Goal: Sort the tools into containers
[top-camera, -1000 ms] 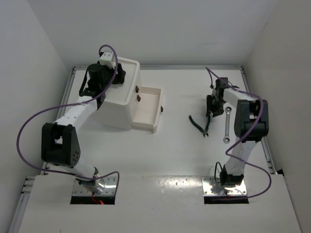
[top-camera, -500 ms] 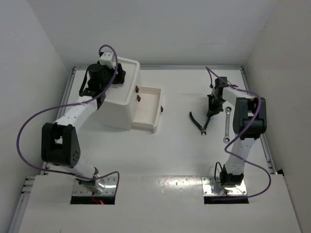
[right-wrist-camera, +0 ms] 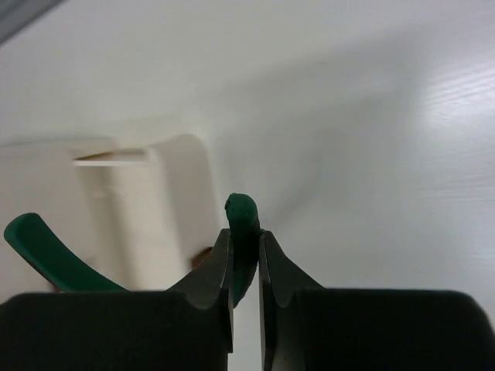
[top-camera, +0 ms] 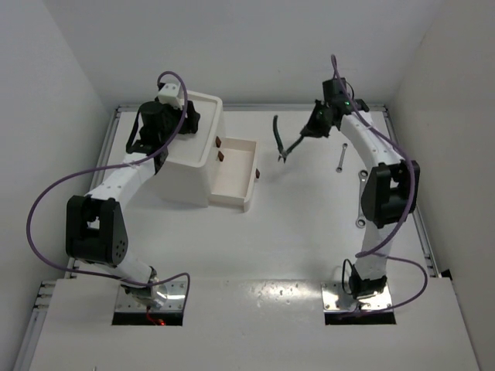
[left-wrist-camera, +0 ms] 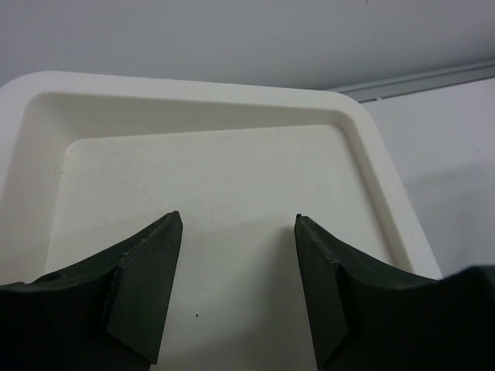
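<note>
Dark green-handled pliers [top-camera: 276, 136] hang in the air to the right of the white box [top-camera: 189, 166]. My right gripper [top-camera: 309, 131] is shut on one of their handles. In the right wrist view that green handle [right-wrist-camera: 242, 216] is pinched between the fingers of the right gripper [right-wrist-camera: 245, 236], and the other handle [right-wrist-camera: 46, 253] sticks out at the left. A silver wrench [top-camera: 340, 158] lies on the table below the right arm, and a second wrench [top-camera: 360, 220] is partly hidden by it. My left gripper [left-wrist-camera: 238, 232] is open and empty over the box's recessed tray top [left-wrist-camera: 232, 162].
One drawer [top-camera: 236, 174] of the box is pulled out to the right, with dark knobs [top-camera: 256, 174] on the drawer fronts. White walls close in the table on the left, back and right. A purple cable loops off each arm.
My right gripper has shut on the pliers, lifted them off the table and carried them back and left, towards the box. A wrench shows where the arm had been. The left arm is still.
</note>
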Action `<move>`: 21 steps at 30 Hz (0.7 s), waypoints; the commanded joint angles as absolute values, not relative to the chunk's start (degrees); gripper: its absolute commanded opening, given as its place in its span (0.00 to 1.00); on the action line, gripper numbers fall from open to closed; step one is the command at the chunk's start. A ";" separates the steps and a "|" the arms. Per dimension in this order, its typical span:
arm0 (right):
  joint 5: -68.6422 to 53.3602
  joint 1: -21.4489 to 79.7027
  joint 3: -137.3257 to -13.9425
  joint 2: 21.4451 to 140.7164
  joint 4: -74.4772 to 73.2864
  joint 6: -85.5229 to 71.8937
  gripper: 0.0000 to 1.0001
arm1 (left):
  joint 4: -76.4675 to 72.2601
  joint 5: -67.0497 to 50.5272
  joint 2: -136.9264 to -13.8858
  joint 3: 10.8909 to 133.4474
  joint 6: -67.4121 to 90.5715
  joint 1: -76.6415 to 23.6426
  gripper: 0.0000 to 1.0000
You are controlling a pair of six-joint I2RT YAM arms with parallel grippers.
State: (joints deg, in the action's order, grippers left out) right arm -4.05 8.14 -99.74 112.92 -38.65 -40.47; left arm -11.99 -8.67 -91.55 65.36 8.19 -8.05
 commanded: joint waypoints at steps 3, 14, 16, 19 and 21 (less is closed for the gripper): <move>-2.12 14.40 -109.50 115.22 -45.08 -51.42 0.00 | 27.69 -10.28 -101.51 56.51 13.45 -8.88 0.67; 4.92 23.02 -115.13 122.95 -49.04 -60.20 0.00 | 27.69 -9.76 -99.93 55.37 13.45 -8.88 0.67; 4.92 24.60 -117.23 125.23 -49.04 -61.69 0.00 | 27.69 -9.76 -99.93 54.85 12.92 -8.88 0.67; 4.92 26.45 -119.44 127.17 -49.57 -62.23 0.00 | 27.69 -9.76 -99.93 54.84 12.92 -8.88 0.67; 4.92 27.33 -120.23 127.97 -49.57 -63.36 0.00 | 27.69 -9.76 -99.41 54.84 12.92 -8.88 0.67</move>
